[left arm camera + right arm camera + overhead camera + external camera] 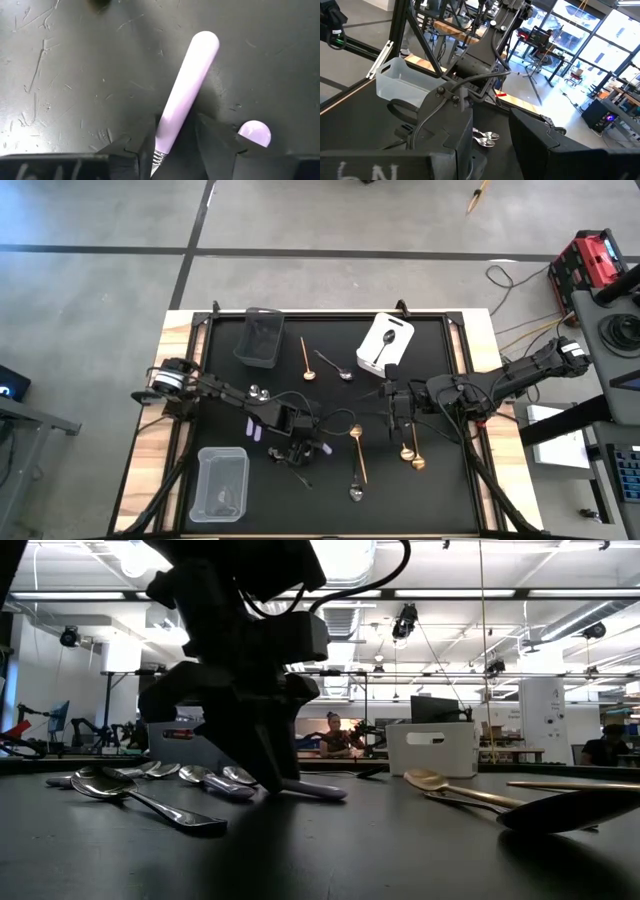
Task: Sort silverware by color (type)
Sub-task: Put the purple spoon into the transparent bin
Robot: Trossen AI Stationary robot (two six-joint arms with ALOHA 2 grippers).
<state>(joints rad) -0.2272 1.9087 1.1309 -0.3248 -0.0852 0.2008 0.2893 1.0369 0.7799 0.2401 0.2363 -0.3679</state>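
My left gripper (300, 448) is down at the black mat, left of its middle. Its fingers stand open on either side of a lilac-handled spoon (186, 90) that lies flat on the mat (440, 480). That lilac handle (315, 790) also shows beside the fingertips in the low view. A second lilac handle end (255, 134) lies close by. My right gripper (390, 400) hangs level, high over the mat's right half. It is open (490, 125), with nothing seen between its fingers. My left gripper stands astride the lilac handle's end next to the metal neck (161, 142), coming steeply from above, across the handle. One finger (142, 147) lies right along the handle's side; the other (212, 142) stands a little off. Whether a finger touches, I cannot tell.
A dark bin (258, 338) stands far left, a white bin (385, 342) with a dark spoon far right, and a clear bin (222, 482) near left. Gold spoons (306, 360) (357, 450) (410, 450), a silver spoon (335, 367) and lilac handles (250, 428) lie scattered on the mat.
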